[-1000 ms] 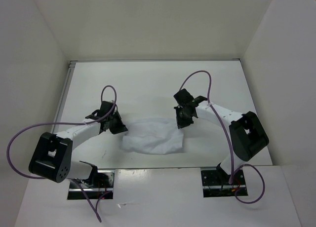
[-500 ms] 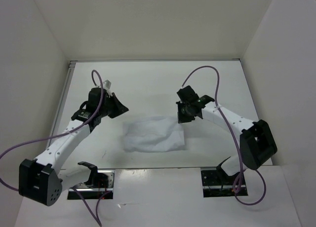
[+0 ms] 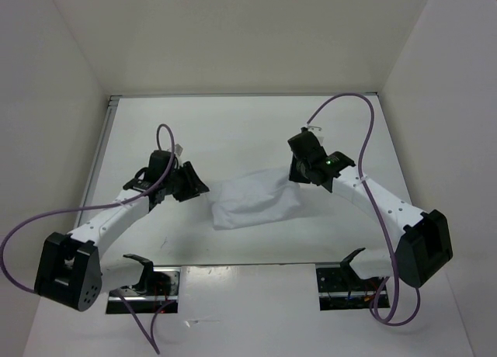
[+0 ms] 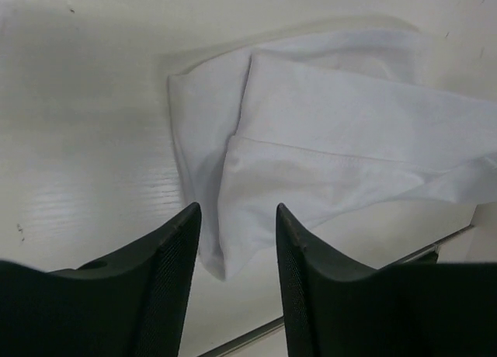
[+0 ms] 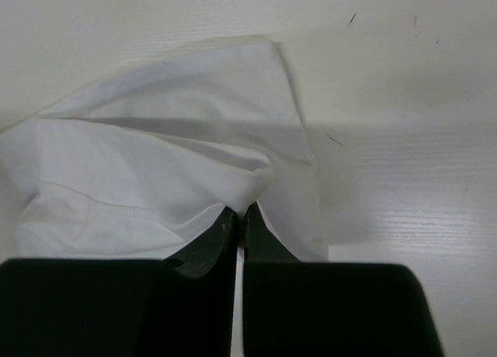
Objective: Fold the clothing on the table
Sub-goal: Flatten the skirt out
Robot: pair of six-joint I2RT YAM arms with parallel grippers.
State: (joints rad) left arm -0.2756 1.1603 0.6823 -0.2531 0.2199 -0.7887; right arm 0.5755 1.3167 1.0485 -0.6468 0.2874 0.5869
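Near the middle of the counter (image 3: 233,132) lies the white clothing (image 3: 250,200), wrinkled and partly doubled over. At its 2 o'clock corner the right end effector (image 3: 297,175) has its fingers pressed together, pinching the fabric, which bunches toward the grip. At the clothing's 9 o'clock, just beside its edge, hangs the left end effector (image 3: 196,186), fingers spread and holding nothing. Seen from the left wrist, a seam crosses the upper layer, and one corner lies below the gap between the fingers.

Dim, greyish light in the wrist views (only soft shadows), pictures reasonably sharp.
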